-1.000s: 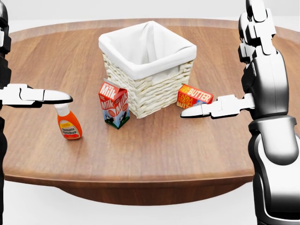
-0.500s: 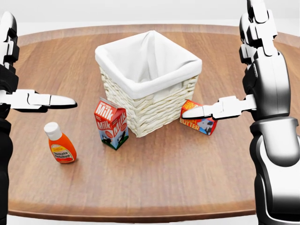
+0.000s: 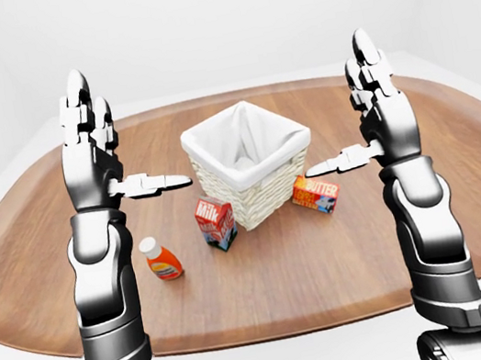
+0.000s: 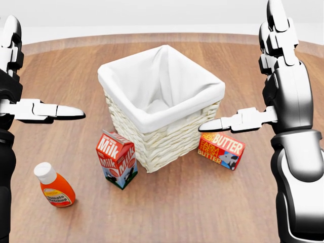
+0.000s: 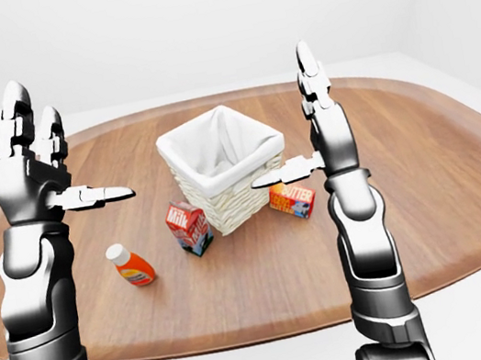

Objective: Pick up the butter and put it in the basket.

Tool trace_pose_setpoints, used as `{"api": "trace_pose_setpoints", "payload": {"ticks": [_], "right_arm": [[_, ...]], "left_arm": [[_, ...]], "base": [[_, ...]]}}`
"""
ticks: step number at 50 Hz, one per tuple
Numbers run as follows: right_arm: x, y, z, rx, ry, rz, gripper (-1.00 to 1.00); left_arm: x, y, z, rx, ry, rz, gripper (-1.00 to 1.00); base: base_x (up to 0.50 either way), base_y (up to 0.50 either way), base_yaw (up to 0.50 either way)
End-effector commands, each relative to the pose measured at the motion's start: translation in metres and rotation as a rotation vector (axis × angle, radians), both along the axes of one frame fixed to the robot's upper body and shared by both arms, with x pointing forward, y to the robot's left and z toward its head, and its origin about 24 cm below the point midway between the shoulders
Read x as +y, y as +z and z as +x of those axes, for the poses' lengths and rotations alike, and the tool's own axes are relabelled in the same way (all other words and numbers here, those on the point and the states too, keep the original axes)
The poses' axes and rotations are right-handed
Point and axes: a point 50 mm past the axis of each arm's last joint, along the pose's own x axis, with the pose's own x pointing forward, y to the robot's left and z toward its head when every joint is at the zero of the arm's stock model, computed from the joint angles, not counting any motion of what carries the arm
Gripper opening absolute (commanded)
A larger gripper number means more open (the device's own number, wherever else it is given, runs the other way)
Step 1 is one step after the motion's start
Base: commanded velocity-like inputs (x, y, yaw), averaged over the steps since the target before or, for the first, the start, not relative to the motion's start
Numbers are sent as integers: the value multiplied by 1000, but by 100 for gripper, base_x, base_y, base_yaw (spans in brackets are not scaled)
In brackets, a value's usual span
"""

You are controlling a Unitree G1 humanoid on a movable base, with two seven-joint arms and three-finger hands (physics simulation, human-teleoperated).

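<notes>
The butter [image 4: 221, 149], an orange-red box with white lettering, lies flat on the wooden table just right of the basket [image 4: 167, 147]. The basket is white wicker with a white cloth liner, and nothing shows inside it. My right hand [image 3: 368, 120] is held up above the table to the butter's right, open, fingers pointing up. Its thumb [image 4: 238, 120] reaches left, above the butter and apart from it. My left hand [image 3: 111, 161] is raised the same way on the basket's left, open and holding nothing.
A red-and-white milk carton [image 4: 116, 159] stands at the basket's lower-left corner. An orange ketchup bottle [image 4: 53, 188] lies further left. The oval wooden table [image 3: 267, 278] stretches wide on both sides, with white floor and walls around it.
The head camera has moved closer, so the basket, butter, milk and ketchup look larger and sit lower in the view. Both hands keep the same raised, open pose.
</notes>
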Motion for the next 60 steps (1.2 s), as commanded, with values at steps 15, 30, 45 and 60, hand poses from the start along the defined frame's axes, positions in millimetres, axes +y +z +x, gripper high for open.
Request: {"api": "trace_pose_setpoints", "payload": {"ticks": [15,30,45,60], "right_arm": [[3,-6,1,24,0,-2,100],[3,-6,0,22,5,-7,100],[-18,-42,24,228,-39,-67,100],[-52,-139,44,689,-176,-155,100]], "left_arm": [[1,-6,-1,19,0,-1,100],[2,-8,-2,23,4,-2,100],[6,-8,-6,15,6,-14,100],[11,-14,-7,40,18,-26,100]], "base": [[29,0,0],[28,0,0],[0,0,0],[0,0,0]]}}
